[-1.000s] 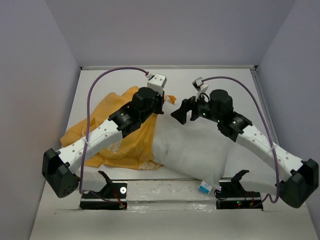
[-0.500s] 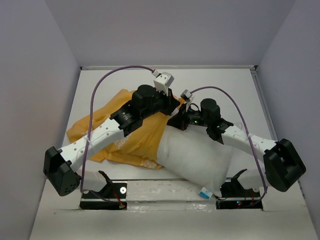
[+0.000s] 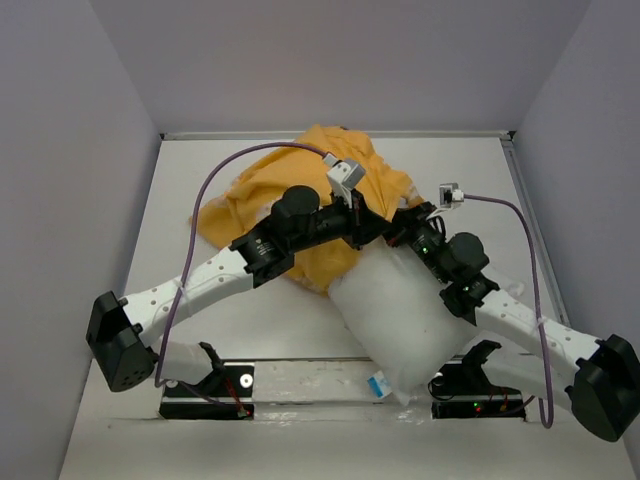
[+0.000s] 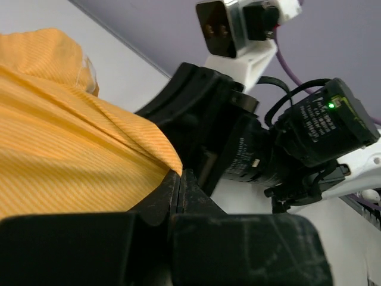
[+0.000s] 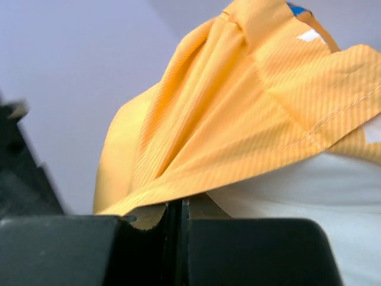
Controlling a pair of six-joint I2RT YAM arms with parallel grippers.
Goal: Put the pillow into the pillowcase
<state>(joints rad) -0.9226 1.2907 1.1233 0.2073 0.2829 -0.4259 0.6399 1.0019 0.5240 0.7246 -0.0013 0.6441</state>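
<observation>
Pillowcase [image 3: 290, 185] edge pinched from both sides

Your left gripper [image 4: 178, 182] and right gripper [image 5: 174, 208] each clamp its orange hem, close together, where it laps over the pillow's [image 3: 400, 310] far end.

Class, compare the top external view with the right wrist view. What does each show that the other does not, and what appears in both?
Only the top external view shows both arms, the table and the blue-and-white tag near the front edge. Only the right wrist view shows, close up, the right gripper shut on a fold of the pillowcase, along with its stitched hem. Both views show the orange pillowcase lying against the white pillow.
</observation>
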